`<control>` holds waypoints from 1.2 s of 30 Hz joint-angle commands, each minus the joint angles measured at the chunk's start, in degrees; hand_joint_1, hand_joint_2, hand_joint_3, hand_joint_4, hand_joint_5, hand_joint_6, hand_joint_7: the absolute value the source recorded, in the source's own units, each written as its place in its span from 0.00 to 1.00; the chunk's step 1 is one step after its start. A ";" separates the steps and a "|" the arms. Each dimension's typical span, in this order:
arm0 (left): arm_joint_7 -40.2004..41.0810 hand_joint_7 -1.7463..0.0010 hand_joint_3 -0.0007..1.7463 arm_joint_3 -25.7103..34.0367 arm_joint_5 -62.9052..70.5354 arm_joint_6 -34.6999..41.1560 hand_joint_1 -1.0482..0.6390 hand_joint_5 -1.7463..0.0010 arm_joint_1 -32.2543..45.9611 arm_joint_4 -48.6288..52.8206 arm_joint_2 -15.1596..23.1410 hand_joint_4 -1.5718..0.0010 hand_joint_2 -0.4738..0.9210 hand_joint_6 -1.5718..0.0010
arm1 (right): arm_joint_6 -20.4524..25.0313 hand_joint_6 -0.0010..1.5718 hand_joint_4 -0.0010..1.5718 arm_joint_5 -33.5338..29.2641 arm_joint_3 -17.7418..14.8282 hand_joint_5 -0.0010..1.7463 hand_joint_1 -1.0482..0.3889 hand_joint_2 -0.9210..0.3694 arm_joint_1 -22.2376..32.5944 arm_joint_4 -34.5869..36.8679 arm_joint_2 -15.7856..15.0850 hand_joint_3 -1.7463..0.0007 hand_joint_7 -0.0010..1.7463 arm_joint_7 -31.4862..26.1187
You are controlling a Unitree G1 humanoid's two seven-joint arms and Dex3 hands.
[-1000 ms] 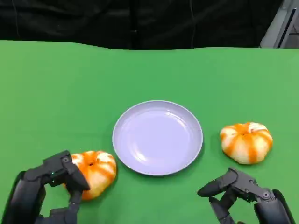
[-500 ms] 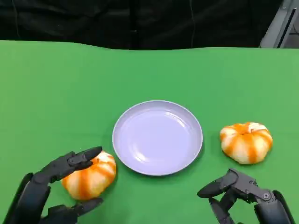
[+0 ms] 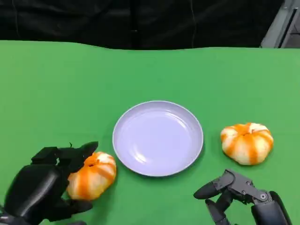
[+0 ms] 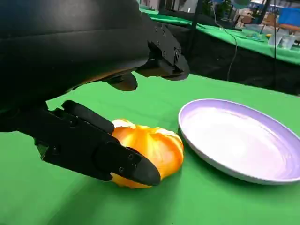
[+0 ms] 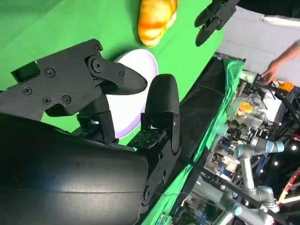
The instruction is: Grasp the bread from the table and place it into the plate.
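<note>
step: closing on near bread, on table just left of plate | left hand cupped round it, fingers apart, not clamped | right hand idle, holding nothing, fingers nearly closed | advice: seat thumb low, squeeze gently before lifting

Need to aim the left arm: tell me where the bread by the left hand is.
In the head view the bread lies on the green table at lower left, just left of the plate, with the left hand around its near side.
</note>
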 commanded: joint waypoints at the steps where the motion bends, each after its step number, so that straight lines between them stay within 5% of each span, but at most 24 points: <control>1: -3.40 0.99 0.00 -4.06 6.28 7.38 0.31 0.74 -3.92 1.03 2.71 0.91 0.97 0.81 | 0.70 0.42 0.43 0.00 -0.06 0.86 0.61 0.20 0.87 -1.20 -0.11 0.54 0.60 -0.33; 25: -10.20 1.00 0.02 -16.74 8.64 22.03 0.26 0.80 -13.21 9.05 3.89 0.91 1.00 0.85 | 0.83 0.43 0.43 -0.23 0.72 0.88 0.60 0.20 1.03 -1.58 -0.04 0.54 0.60 -0.73; 27: -7.94 0.97 0.04 -17.13 7.23 21.13 0.40 0.61 -14.21 12.10 3.31 0.70 1.00 0.69 | 0.77 0.43 0.43 -0.51 0.82 0.87 0.59 0.20 1.12 -1.65 -0.01 0.54 0.60 -0.91; 28: -5.16 0.98 0.04 -16.66 5.76 19.37 0.42 0.55 -14.20 13.52 3.04 0.68 1.00 0.65 | 0.73 0.43 0.43 -0.62 0.87 0.87 0.59 0.20 1.13 -1.69 0.01 0.55 0.60 -0.99; 29: -3.22 0.94 0.07 -16.38 4.72 18.11 0.48 0.32 -14.18 14.38 2.98 0.58 1.00 0.48 | 0.69 0.43 0.43 -0.68 0.89 0.87 0.59 0.19 1.13 -1.70 0.01 0.55 0.60 -1.03; 32: 4.68 0.87 0.15 -15.55 1.59 12.00 0.54 0.10 -13.82 17.22 3.46 0.51 0.97 0.29 | 0.88 0.43 0.43 -0.99 0.93 0.87 0.59 0.19 1.15 -1.86 0.03 0.55 0.60 -1.04; 34: 9.46 0.75 0.41 -15.14 0.21 8.30 0.55 0.02 -13.64 18.96 3.85 0.48 0.82 0.25 | 1.09 0.43 0.44 -1.00 0.98 0.87 0.59 0.19 1.15 -1.98 0.09 0.55 0.60 -0.97; 36: 12.96 0.42 0.60 -14.93 -0.42 5.93 0.54 0.01 -13.66 20.35 4.12 0.46 0.71 0.39 | 1.10 0.43 0.44 -0.76 0.99 0.87 0.59 0.19 0.95 -1.81 0.09 0.55 0.60 -0.87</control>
